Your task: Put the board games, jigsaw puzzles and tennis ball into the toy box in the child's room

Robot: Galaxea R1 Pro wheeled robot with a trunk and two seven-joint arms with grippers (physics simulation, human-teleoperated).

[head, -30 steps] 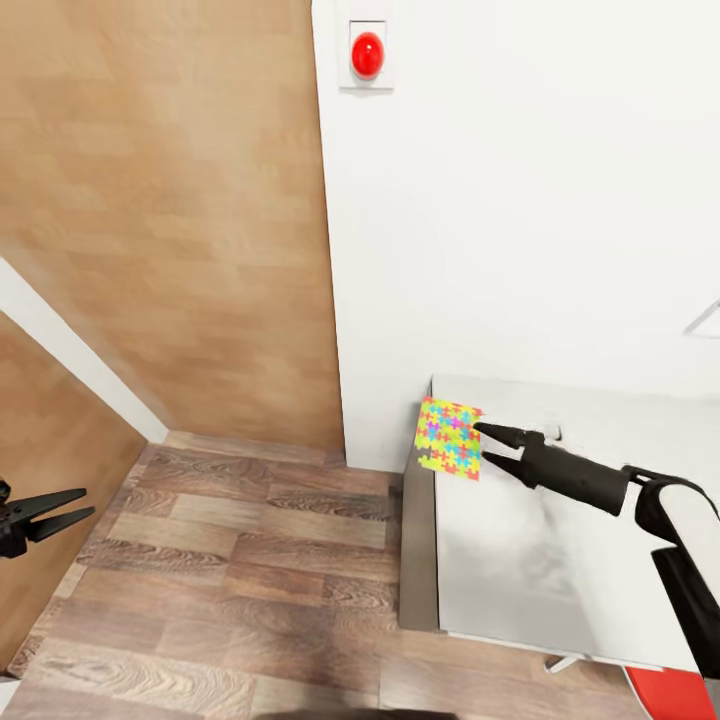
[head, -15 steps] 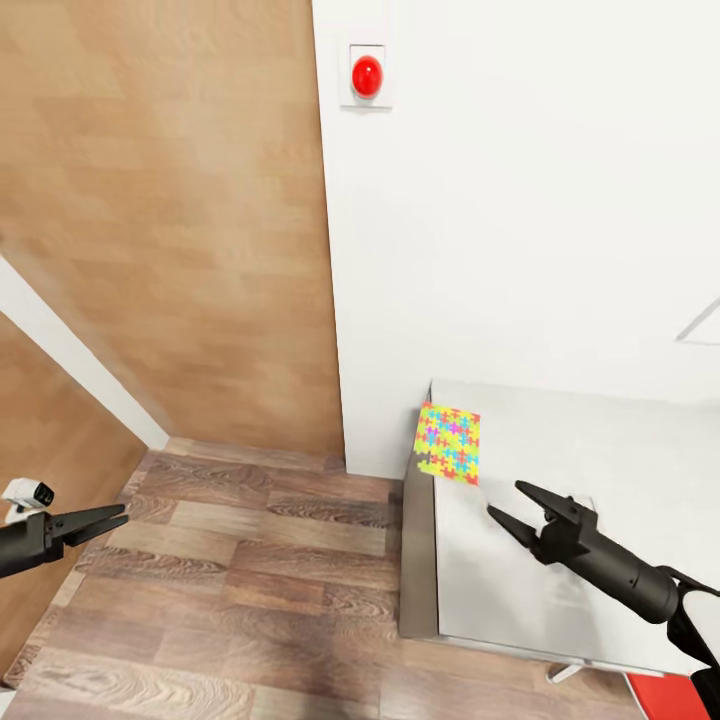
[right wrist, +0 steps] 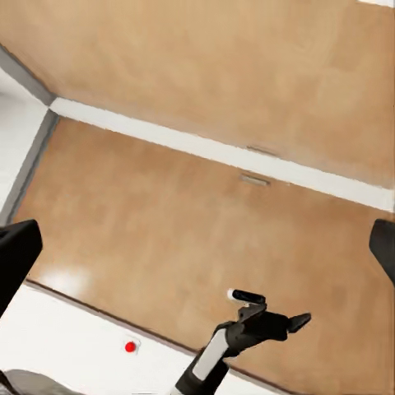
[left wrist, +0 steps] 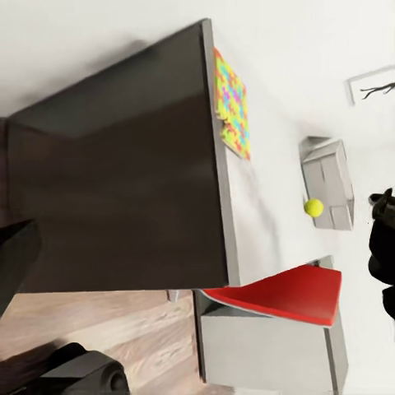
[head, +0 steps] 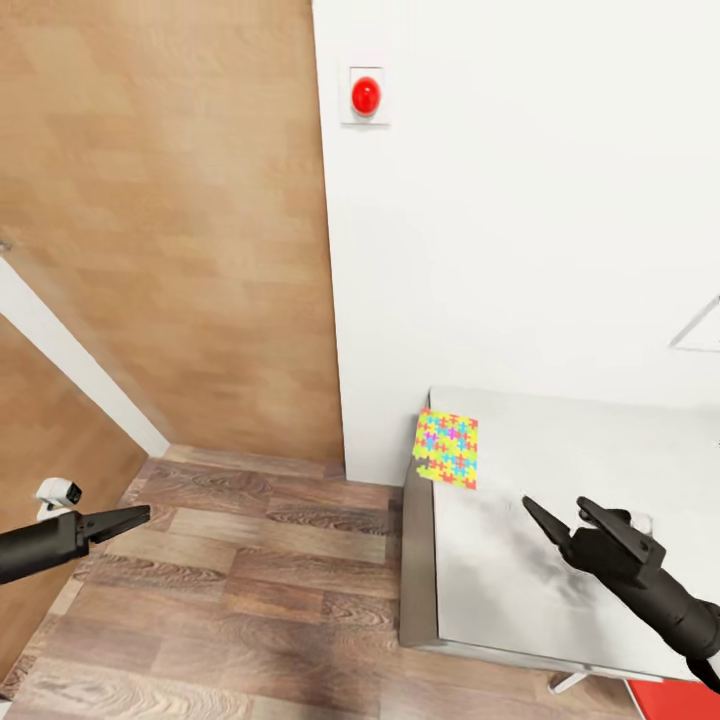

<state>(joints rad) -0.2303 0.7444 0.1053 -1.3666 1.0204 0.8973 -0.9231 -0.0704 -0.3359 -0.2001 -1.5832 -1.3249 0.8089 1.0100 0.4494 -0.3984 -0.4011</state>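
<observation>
A thin jigsaw puzzle [head: 447, 448] lies flat at the tabletop [head: 520, 590] corner, one edge overhanging toward the wood floor [head: 230, 590]; light, floppy and likely to separate, it looks best pinched at that overhang. The right tool [head: 570, 515] hovers spread wide nearby, empty; the left tool [head: 135, 516] hangs wide open, empty.
</observation>
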